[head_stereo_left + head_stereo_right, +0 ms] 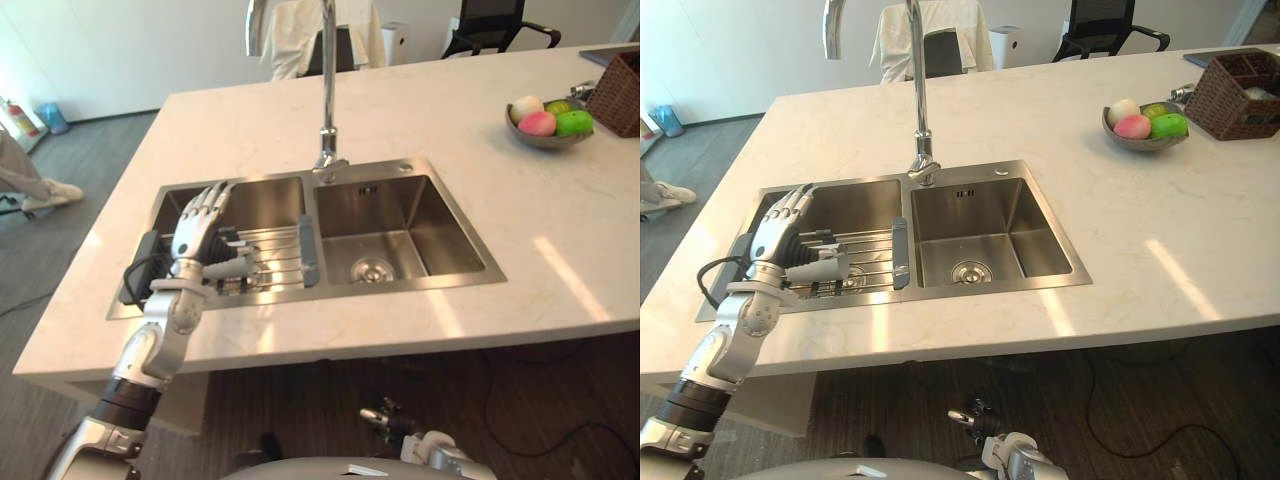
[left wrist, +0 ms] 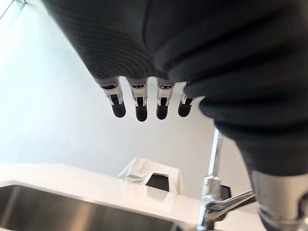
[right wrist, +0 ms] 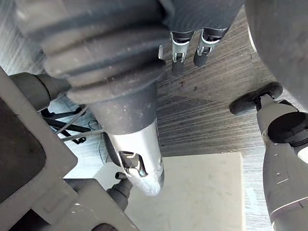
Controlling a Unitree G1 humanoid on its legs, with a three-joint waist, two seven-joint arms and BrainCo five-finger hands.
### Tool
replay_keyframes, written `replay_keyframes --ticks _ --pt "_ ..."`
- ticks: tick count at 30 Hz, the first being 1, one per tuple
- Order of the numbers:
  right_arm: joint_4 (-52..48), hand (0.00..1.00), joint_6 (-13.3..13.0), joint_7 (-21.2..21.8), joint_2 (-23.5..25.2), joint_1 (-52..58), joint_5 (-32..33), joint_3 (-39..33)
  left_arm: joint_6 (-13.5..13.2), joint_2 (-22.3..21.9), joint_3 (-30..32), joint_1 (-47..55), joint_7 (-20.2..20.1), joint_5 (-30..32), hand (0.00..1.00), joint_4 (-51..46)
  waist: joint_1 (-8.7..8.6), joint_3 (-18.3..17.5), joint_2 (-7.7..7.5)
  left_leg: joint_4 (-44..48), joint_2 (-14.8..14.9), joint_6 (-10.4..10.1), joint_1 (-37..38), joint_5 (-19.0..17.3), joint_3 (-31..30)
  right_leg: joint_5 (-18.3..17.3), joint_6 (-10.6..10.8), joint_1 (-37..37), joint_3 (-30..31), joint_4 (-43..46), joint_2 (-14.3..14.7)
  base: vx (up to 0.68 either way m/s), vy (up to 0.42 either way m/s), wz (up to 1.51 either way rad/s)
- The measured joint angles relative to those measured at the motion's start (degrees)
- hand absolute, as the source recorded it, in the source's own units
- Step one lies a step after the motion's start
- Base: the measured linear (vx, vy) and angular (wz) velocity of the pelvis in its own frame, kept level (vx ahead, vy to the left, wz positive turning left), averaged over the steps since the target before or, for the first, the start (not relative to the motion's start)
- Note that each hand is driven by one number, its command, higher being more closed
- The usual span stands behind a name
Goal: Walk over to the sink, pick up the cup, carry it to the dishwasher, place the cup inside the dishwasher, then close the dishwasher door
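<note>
Left hand (image 1: 197, 235): fingers straight, over rack (image 1: 275, 252) in sink (image 1: 405, 168).
Right hand (image 3: 139, 156): low, fingers relaxed.
Risk: fingertips snagging rack bars when reaching for cup.

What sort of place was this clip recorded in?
Most likely a kitchen, perhaps a showroom or office one: a double steel sink with a tall faucet sits in a pale stone island, a bowl of fruit on it, an office chair beyond.
</note>
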Motion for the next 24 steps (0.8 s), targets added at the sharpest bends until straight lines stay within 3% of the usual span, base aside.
replay_keyframes --ticks 2,4,9,11,13,15,16,17,18,19,20,22,24 --pt "2.0 0.00 0.0 0.2 0.3 -0.5 -0.1 0.0 0.5 1.1 1.2 0.0 -0.1 0.0 0.00 4.7 0.69 0.1 -0.23 -2.1 -0.9 0.0 2.7 0.0 1.7 0.1 0.4 0.6 1.4 -0.5 -0.6 0.10 0.044 -0.41" --pt "2.1 0.00 -0.1 0.4 0.1 -0.4 -0.2 -0.1 0.2 2.1 1.6 -0.5 -0.1 0.0 0.00 5.7 -0.29 0.0 0.31 -3.9 -1.7 0.2 4.3 0.3 1.6 0.0 0.7 1.8 0.9 -1.1 -1.2 0.07 0.007 -0.06" --pt "2.3 0.00 -0.5 0.1 0.1 -0.4 -0.2 -0.7 -5.6 7.2 1.3 -8.8 -5.6 -0.2 0.00 7.2 -1.62 -0.1 0.84 -4.9 -2.6 0.2 5.2 0.7 -1.3 -0.6 1.2 4.2 -2.9 -2.0 -1.6 0.03 -0.036 0.24" --pt "2.9 0.00 -1.0 -0.1 0.3 -0.1 0.1 -2.3 -9.0 9.2 0.0 -11.4 -8.0 -1.2 0.00 7.2 -0.72 -0.6 -0.67 -5.2 -4.6 0.4 5.2 -0.1 -1.7 -4.3 1.1 2.6 -3.8 2.6 -3.9 0.02 0.008 0.26" --pt "4.1 0.00 -1.4 -0.4 0.0 0.6 0.1 -3.6 -11.0 10.1 -1.9 -11.6 -9.1 -1.3 0.00 6.4 -0.22 -1.9 -1.46 -5.2 -6.7 1.0 5.8 -2.7 -2.4 -5.2 1.9 1.8 -4.8 6.9 -6.0 0.13 0.073 0.11" --pt "4.0 0.00 -2.2 -1.2 -0.1 0.4 0.3 -4.3 -12.4 10.5 -3.3 -11.7 -9.7 -1.5 0.00 6.2 0.20 -1.8 -1.37 -5.2 -7.4 2.6 6.5 -3.2 -4.5 -4.7 -1.5 -3.4 -3.7 19.4 -7.0 0.14 0.067 0.20" --pt "4.0 0.00 -3.1 -1.2 0.0 0.3 0.6 -5.0 -12.8 10.5 -4.4 -11.8 -10.0 -1.6 0.00 6.1 -0.52 -1.9 -0.51 -4.9 -6.2 3.5 7.4 -2.8 -5.9 -3.7 -5.0 -6.9 -2.6 26.5 -6.5 0.14 0.038 0.58" --pt "4.1 0.00 -3.2 -1.2 1.0 0.5 1.6 -4.9 -13.1 10.7 -5.5 -12.2 -11.0 -1.6 0.00 6.0 -0.69 -2.6 -1.29 -4.9 -5.0 3.2 7.0 -2.8 -6.9 -6.7 -4.2 -8.1 -2.1 21.1 -4.0 0.16 0.011 0.58" --pt "4.1 0.00 -3.2 -1.2 1.3 0.5 2.0 -4.5 -13.3 10.9 -5.5 -12.4 -11.3 -1.7 0.00 6.0 -0.66 -2.7 -2.00 -4.9 -5.1 3.1 7.0 -2.9 -7.1 -5.9 -4.2 -8.0 -2.2 18.7 -3.8 0.14 -0.006 0.46" --pt "4.1 0.00 -3.0 -1.2 3.0 0.5 2.4 -3.6 -13.4 12.7 -5.5 -13.6 -12.4 -1.8 0.00 5.9 -0.07 -2.8 -6.00 -4.9 -6.4 2.9 7.1 -3.0 -7.4 -0.4 -3.9 -8.1 -2.1 10.5 -3.8 0.15 -0.041 0.43" --pt "4.2 0.00 -2.8 -1.2 3.5 0.9 2.5 -3.6 -12.5 12.9 -5.8 -13.7 -13.9 -2.2 0.00 6.4 -0.55 -2.6 -6.74 -4.8 -6.5 2.7 7.5 -3.1 -8.6 0.9 -0.7 -6.4 -2.0 8.8 -4.0 0.16 -0.046 0.39" --pt "4.3 0.00 -2.0 -1.3 3.2 1.0 2.5 -3.5 -12.5 13.8 -5.6 -13.5 -15.9 -2.2 0.00 5.9 0.68 -2.6 -6.29 -4.8 -6.4 2.4 7.5 -3.3 -8.0 1.6 -0.9 -5.3 -2.0 4.9 -3.2 0.12 -0.026 0.00" --pt "4.3 0.00 -1.3 -1.3 2.6 0.2 2.6 -3.5 -12.9 14.5 -5.1 -13.4 -16.9 -2.2 0.00 5.6 0.84 -2.2 -5.45 -4.9 -6.2 2.4 7.5 -3.3 -7.8 3.9 0.1 -3.2 -2.1 0.6 -2.6 0.07 0.013 -0.17"
